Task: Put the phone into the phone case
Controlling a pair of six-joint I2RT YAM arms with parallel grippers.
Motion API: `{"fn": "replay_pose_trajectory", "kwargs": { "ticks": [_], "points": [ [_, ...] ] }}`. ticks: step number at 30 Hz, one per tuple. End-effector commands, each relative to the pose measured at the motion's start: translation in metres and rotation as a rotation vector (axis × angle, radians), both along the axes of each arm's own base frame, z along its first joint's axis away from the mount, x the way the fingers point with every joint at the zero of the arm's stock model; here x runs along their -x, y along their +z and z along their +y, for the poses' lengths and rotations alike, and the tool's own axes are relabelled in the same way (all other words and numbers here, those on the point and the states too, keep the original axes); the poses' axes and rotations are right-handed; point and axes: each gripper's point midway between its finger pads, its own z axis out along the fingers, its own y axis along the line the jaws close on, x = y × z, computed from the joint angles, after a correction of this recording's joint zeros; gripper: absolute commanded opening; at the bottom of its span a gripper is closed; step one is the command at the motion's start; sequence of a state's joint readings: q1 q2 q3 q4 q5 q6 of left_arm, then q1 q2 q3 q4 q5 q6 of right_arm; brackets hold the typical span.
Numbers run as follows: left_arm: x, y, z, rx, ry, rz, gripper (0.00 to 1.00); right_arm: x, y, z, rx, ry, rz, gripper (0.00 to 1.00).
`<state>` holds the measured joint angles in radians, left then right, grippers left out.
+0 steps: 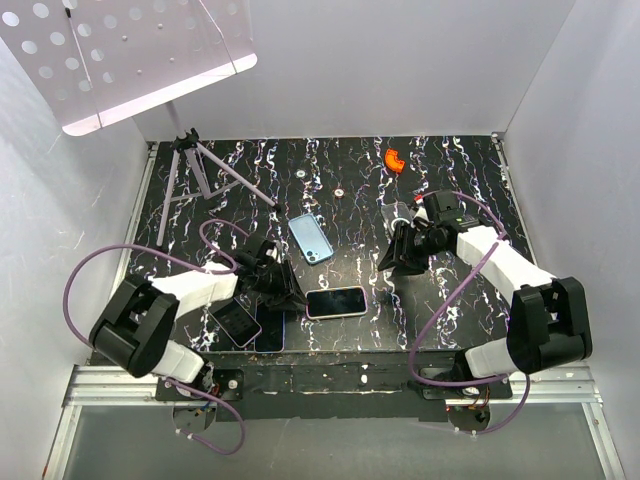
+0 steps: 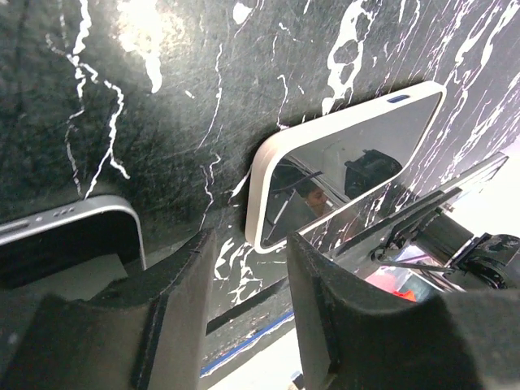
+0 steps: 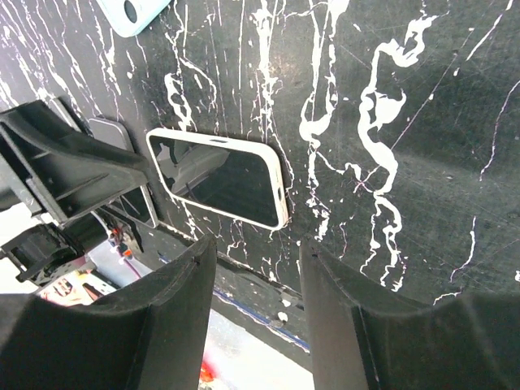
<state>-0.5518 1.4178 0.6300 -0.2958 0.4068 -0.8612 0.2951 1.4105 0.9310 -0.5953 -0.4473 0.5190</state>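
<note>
A phone with a white rim and dark screen (image 1: 336,301) lies face up near the table's front edge. It also shows in the left wrist view (image 2: 341,162) and the right wrist view (image 3: 219,175). A light blue phone case (image 1: 311,238) lies behind it, apart from it; one corner shows in the right wrist view (image 3: 130,12). My left gripper (image 1: 289,291) is open and empty, just left of the phone (image 2: 248,284). My right gripper (image 1: 393,262) is open and empty, to the right of the phone and behind it (image 3: 256,268).
Two more phones (image 1: 236,322) lie side by side at the front left, under the left arm; one shows in the left wrist view (image 2: 65,244). A small tripod (image 1: 200,170) stands at the back left. An orange piece (image 1: 395,160) lies at the back.
</note>
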Motion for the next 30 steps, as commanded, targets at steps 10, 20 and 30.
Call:
{"fn": "replay_pose_trajectory", "kwargs": {
  "ticks": [10,20,30],
  "points": [
    [-0.001,-0.019,-0.023,0.064,-0.041,0.031,0.3,0.0,0.014,-0.002,-0.053,0.011,-0.049,0.52],
    [-0.008,-0.025,-0.065,0.055,-0.114,0.037,0.22,0.0,0.021,-0.004,-0.071,0.002,-0.061,0.52],
    [-0.015,-0.026,-0.15,0.095,-0.217,0.038,0.22,0.005,0.039,-0.015,-0.078,-0.024,-0.099,0.52]
  ]
}}
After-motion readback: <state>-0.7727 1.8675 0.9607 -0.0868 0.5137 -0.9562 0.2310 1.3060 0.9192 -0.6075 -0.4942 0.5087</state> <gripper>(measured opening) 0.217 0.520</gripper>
